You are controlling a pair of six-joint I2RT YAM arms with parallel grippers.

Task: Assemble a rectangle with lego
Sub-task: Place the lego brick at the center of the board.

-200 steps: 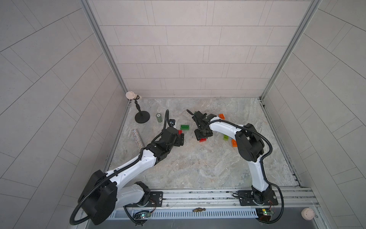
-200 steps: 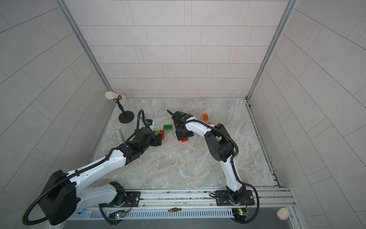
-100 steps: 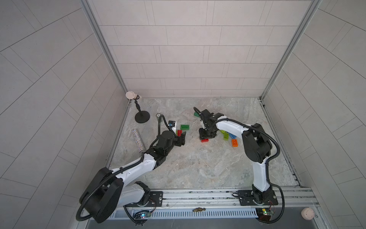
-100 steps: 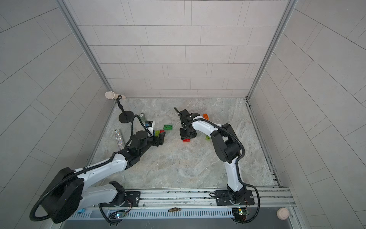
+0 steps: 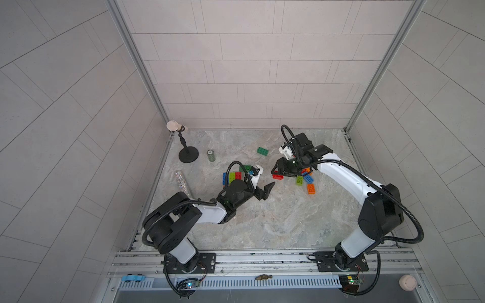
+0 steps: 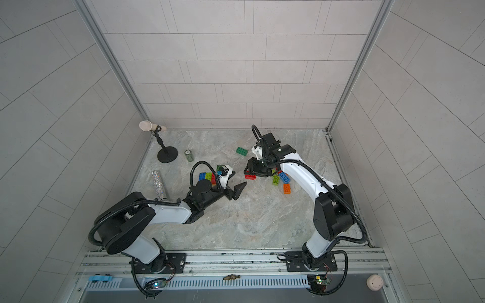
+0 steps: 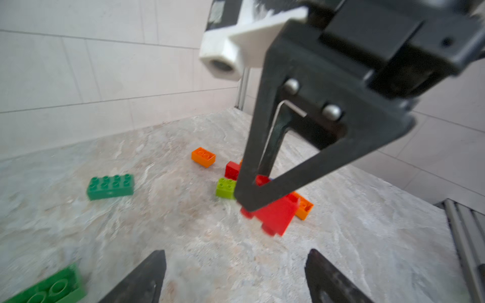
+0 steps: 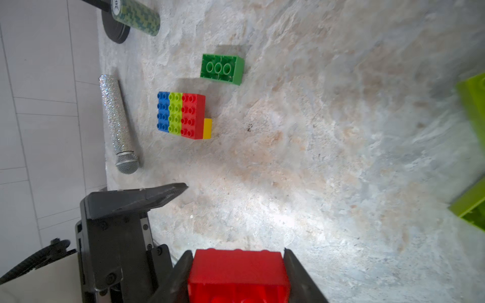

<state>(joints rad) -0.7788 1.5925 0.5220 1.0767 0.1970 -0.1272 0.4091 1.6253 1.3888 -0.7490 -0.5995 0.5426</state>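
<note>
My right gripper (image 8: 237,253) is shut on a red lego brick (image 8: 237,275), holding it just above the table (image 5: 277,176) (image 6: 249,176); the left wrist view shows the red brick (image 7: 275,215) tilted in those fingers. My left gripper (image 5: 266,191) (image 6: 237,191) (image 7: 236,253) is open and empty, pointing at the red brick from the left. A joined block of blue, lime and red bricks with a yellow piece (image 8: 181,115) (image 5: 232,177) lies behind the left wrist. Loose lime (image 5: 299,180), blue (image 5: 308,179) and orange (image 5: 311,188) bricks lie under the right arm.
A dark green brick (image 5: 262,151) (image 7: 110,185) lies toward the back, and another lies upside down (image 8: 221,68) by the block. A green can (image 5: 211,155), a black stand (image 5: 188,157) and a glittery silver microphone (image 5: 182,182) (image 8: 118,123) sit at the left edge.
The right gripper narrowed onto the red brick and shifted right and back with it. The left arm drew back, and its open gripper swung away from the joined block toward the middle.
</note>
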